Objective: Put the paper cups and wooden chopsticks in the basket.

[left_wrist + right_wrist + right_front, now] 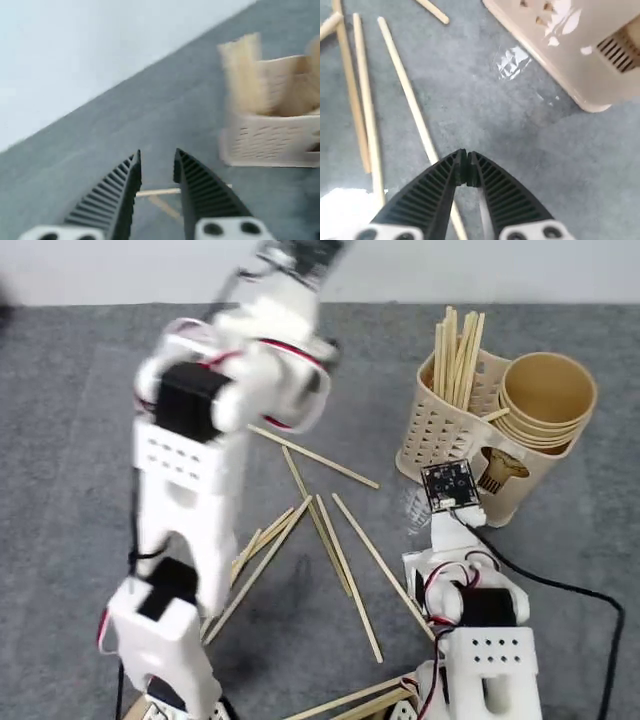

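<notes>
High view: we log paper cups [545, 400] stacked inside the basket [440, 440], wooden chopsticks [455, 350] upright beside them, and loose chopsticks [345, 550] on the mat [60, 440] beside the basket. The right wrist view adds the right gripper [466, 159] near the basket's foot, tips pressed together on nothing, over one of the loose chopsticks. In the left wrist view the left gripper [156, 162] hangs farther from the basket, jaws slightly parted, empty.

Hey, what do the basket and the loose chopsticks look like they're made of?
Basket: probably moulded plastic, beige and slightly glossy, going by its slotted walls and bright reflections. Chopsticks: pale matte wood or bamboo, thin, straight and unpainted.
</notes>
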